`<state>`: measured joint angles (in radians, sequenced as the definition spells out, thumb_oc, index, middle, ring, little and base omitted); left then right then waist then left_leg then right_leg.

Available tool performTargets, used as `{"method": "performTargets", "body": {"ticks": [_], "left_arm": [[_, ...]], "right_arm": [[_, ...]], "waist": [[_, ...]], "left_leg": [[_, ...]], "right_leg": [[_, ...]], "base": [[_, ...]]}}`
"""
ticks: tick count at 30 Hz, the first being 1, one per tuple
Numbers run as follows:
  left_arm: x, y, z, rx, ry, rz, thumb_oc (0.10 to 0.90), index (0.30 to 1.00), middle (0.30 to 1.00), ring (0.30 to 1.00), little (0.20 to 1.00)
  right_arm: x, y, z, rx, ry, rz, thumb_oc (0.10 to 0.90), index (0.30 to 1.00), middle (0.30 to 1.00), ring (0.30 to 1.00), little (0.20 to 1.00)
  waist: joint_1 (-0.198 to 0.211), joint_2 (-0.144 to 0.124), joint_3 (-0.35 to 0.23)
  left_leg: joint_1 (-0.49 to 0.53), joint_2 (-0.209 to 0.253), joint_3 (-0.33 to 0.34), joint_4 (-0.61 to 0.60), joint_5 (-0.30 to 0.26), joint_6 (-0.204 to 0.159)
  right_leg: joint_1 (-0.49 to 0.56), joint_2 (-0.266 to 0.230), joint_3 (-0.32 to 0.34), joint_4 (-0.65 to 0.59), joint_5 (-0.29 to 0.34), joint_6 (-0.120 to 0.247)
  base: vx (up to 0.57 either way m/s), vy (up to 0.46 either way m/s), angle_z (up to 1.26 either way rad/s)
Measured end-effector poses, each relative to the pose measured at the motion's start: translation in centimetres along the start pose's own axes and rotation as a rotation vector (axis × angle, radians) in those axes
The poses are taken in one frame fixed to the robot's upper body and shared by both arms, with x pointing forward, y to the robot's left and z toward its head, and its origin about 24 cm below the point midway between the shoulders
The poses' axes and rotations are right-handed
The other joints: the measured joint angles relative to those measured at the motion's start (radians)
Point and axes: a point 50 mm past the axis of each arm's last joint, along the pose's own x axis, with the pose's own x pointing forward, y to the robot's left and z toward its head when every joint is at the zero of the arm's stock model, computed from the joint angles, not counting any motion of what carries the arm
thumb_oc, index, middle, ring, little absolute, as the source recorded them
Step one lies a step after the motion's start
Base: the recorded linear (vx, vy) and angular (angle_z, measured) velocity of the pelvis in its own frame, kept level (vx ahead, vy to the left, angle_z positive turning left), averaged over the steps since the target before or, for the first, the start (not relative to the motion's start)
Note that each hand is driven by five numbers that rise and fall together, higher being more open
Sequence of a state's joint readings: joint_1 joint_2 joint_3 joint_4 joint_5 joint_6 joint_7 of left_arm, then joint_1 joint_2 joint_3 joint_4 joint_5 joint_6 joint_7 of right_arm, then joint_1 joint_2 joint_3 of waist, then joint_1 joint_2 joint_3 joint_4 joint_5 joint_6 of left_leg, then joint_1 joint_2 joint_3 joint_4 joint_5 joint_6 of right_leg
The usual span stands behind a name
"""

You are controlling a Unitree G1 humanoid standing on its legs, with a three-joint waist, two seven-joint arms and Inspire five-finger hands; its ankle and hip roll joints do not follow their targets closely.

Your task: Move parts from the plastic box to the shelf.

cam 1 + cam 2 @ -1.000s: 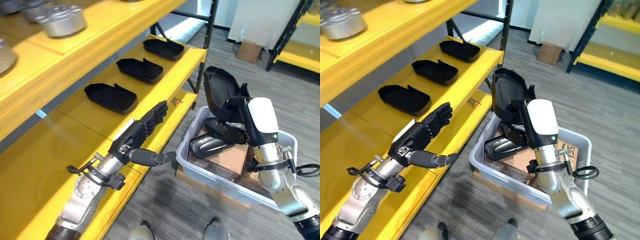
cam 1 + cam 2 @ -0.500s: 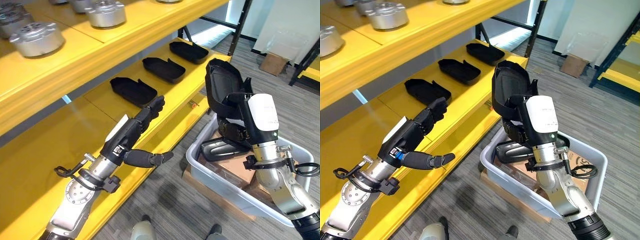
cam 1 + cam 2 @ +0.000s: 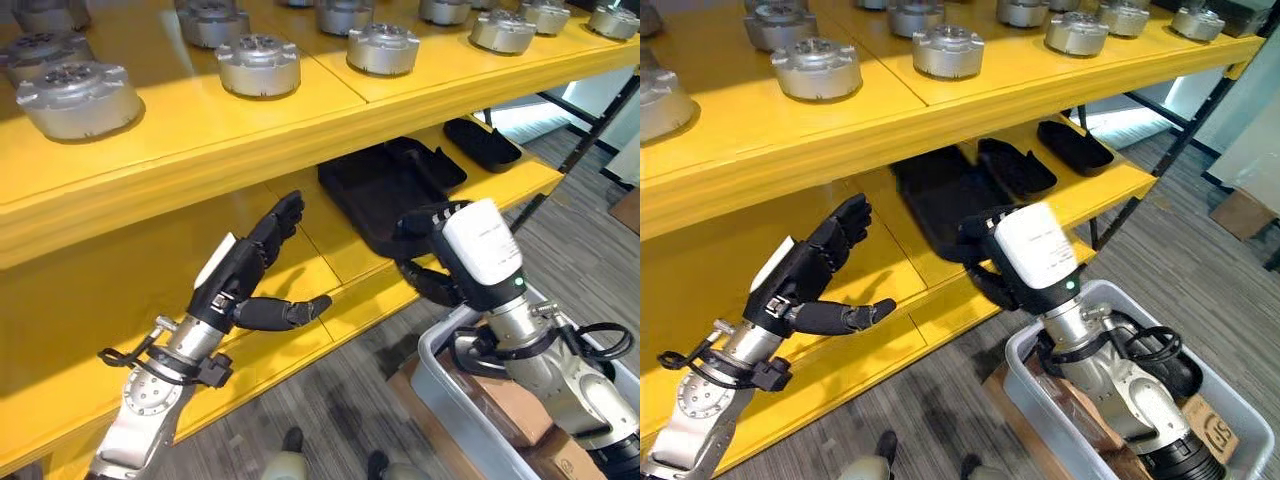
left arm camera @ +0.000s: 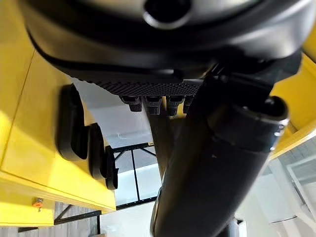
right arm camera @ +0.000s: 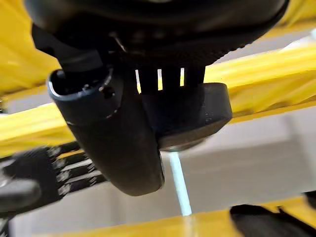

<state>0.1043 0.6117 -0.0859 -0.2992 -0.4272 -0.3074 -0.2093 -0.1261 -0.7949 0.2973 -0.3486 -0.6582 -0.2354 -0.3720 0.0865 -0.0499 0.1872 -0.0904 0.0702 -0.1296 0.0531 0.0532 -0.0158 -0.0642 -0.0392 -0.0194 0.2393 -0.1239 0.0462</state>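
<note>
A black moulded tray part (image 3: 375, 190) is over the lower yellow shelf (image 3: 330, 300), held nearly flat. My right hand (image 3: 470, 250), with its white cover, is shut on the part's near edge; the right wrist view shows the thumb and fingers pinching the black part (image 5: 197, 108). Three more black parts (image 3: 440, 165) (image 3: 483, 143) lie further along the same shelf. My left hand (image 3: 240, 275) hovers open in front of that shelf, left of the held part, with nothing in it. The grey plastic box (image 3: 440, 365) sits on the floor at the lower right.
Several round metal parts (image 3: 258, 65) stand on the upper yellow shelf (image 3: 250, 115), close above the lower shelf's opening. A brown carton (image 3: 505, 400) lies inside the box. Grey floor (image 3: 340, 420) lies between shelf and box.
The camera has swung towards the shelf. My right hand carried the black part from upright above the box to nearly flat over the lower shelf. The left hand stayed open.
</note>
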Motion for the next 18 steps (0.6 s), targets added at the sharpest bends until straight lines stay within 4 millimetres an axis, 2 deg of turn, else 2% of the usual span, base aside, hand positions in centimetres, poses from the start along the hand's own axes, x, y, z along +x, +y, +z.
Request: {"method": "performTargets", "body": {"ticks": [2, 8, 9, 10, 11, 12, 13, 14, 15, 16, 17, 18], "left_arm": [[-0.1, -0.2, -0.1, -0.013, 0.0, 0.013, 0.9, 1.0, 1.0, 1.0, 1.0], [-0.7, -0.2, -0.5, -0.02, 0.026, 0.024, 0.9, 1.0, 1.0, 1.0, 1.0], [-0.7, -0.2, -0.5, -0.021, 0.024, 0.029, 0.9, 1.0, 1.0, 1.0, 1.0], [-0.3, -0.3, -0.7, -0.029, 0.018, 0.021, 0.9, 1.0, 1.0, 1.0, 1.0], [0.5, -0.5, -1.0, -0.05, 0.002, 0.002, 0.9, 1.0, 1.0, 1.0, 1.0], [0.9, -0.9, -0.6, -0.067, -0.032, -0.02, 0.9, 1.0, 1.0, 1.0, 1.0], [0.6, -0.8, 0.1, -0.071, -0.055, -0.027, 0.9, 1.0, 1.0, 1.0, 1.0], [0.5, -0.5, 0.3, -0.054, -0.058, -0.03, 0.9, 1.0, 1.0, 1.0, 1.0], [0.4, -0.3, 0.3, -0.033, -0.046, -0.037, 0.9, 1.0, 1.0, 1.0, 1.0], [0.1, -0.3, 0.1, -0.039, -0.034, -0.024, 0.9, 1.0, 1.0, 1.0, 1.0], [0.0, -0.4, 0.1, -0.043, -0.034, -0.017, 0.9, 1.0, 1.0, 1.0, 1.0], [-0.1, -0.5, -0.1, -0.051, -0.031, -0.008, 0.9, 1.0, 1.0, 1.0, 1.0]], "right_arm": [[0.2, -0.2, 0.0, -0.02, -0.018, 0.008, 0.4, 0.3, 0.3, 0.3, 0.3], [0.9, 0.1, 0.4, -0.017, -0.085, 0.079, 0.4, 0.3, 0.3, 0.3, 0.3], [1.0, 0.1, 0.6, -0.014, -0.096, 0.076, 0.4, 0.3, 0.3, 0.3, 0.3], [0.9, 0.2, 0.6, -0.012, -0.084, 0.077, 0.4, 0.3, 0.3, 0.3, 0.3], [0.7, 0.2, 0.3, -0.029, -0.063, 0.09, 0.4, 0.3, 0.3, 0.3, 0.3], [0.7, -0.5, -0.2, -0.083, -0.072, 0.117, 0.4, 0.3, 0.3, 0.3, 0.3], [0.8, -0.4, -0.4, -0.08, -0.051, 0.112, 0.4, 0.3, 0.3, 0.3, 0.3], [0.8, -0.2, -0.3, -0.07, -0.045, 0.111, 0.4, 0.3, 0.3, 0.3, 0.3], [1.0, 0.0, -0.2, -0.06, -0.051, 0.118, 0.4, 0.3, 0.3, 0.3, 0.3], [1.2, 0.0, 0.0, -0.06, -0.072, 0.123, 0.4, 0.3, 0.3, 0.3, 0.3], [1.3, -0.1, 0.0, -0.061, -0.081, 0.12, 0.4, 0.3, 0.3, 0.3, 0.3], [1.6, -0.1, 0.2, -0.058, -0.088, 0.116, 0.4, 0.3, 0.3, 0.3, 0.3]], "waist": [[-0.001, 0.002, -0.001], [0.005, 0.032, 0.0], [0.029, 0.045, 0.002], [0.014, 0.048, 0.005], [-0.048, 0.054, 0.005], [-0.07, 0.108, -0.004], [-0.023, 0.096, 0.009], [0.005, 0.063, 0.027], [0.029, 0.026, 0.037], [0.026, 0.021, 0.037], [0.024, 0.022, 0.037], [0.015, 0.023, 0.038]], "left_leg": [[-0.006, 0.005, -0.016, -0.009, 0.019, -0.017], [-0.02, -0.002, 0.002, -0.012, 0.035, -0.028], [-0.034, -0.006, 0.008, -0.019, 0.049, -0.027], [-0.044, -0.026, 0.041, -0.017, 0.084, -0.023], [-0.056, -0.068, 0.14, -0.053, 0.176, -0.023], [-0.051, -0.044, 0.242, -0.108, 0.113, -0.031], [-0.05, -0.027, 0.333, -0.093, 0.034, -0.01], [-0.068, -0.024, 0.344, -0.022, 0.016, 0.014], [-0.095, 0.009, 0.313, 0.093, -0.01, 0.017], [-0.096, 0.075, 0.271, 0.136, -0.029, -0.022], [-0.082, 0.103, 0.265, 0.14, -0.031, -0.025], [-0.049, 0.178, 0.249, 0.112, -0.021, -0.036]], "right_leg": [[0.014, 0.007, -0.023, -0.025, 0.004, -0.007], [0.061, -0.002, -0.101, -0.083, 0.003, -0.007], [0.071, -0.002, -0.118, -0.08, 0.001, -0.006], [0.08, -0.016, -0.151, -0.083, -0.003, -0.002], [0.113, -0.041, -0.218, -0.115, -0.013, -0.01], [0.123, -0.02, -0.255, -0.135, -0.015, -0.022], [0.118, -0.043, -0.262, -0.116, -0.022, -0.041], [0.114, -0.076, -0.259, -0.097, -0.025, -0.049], [0.108, -0.107, -0.247, -0.078, -0.028, -0.053], [0.112, -0.113, -0.231, -0.079, -0.024, -0.047], [0.114, -0.11, -0.233, -0.073, -0.026, -0.049], [0.116, -0.111, -0.231, -0.054, -0.029, -0.046]], "base": [[0.02, -0.174, 0.29], [0.04, -0.119, 0.39], [-0.05, -0.047, 0.49], [-0.06, 0.006, 1.58], [-0.02, 0.067, 2.38], [0.01, 0.152, 2.14], [0.02, 0.173, 0.96], [0.04, 0.29, 0.03], [0.02, 0.33, -0.03], [0.02, 0.352, 0.0], [-0.02, 0.308, 0.05], [-0.04, 0.413, 0.03]]}}
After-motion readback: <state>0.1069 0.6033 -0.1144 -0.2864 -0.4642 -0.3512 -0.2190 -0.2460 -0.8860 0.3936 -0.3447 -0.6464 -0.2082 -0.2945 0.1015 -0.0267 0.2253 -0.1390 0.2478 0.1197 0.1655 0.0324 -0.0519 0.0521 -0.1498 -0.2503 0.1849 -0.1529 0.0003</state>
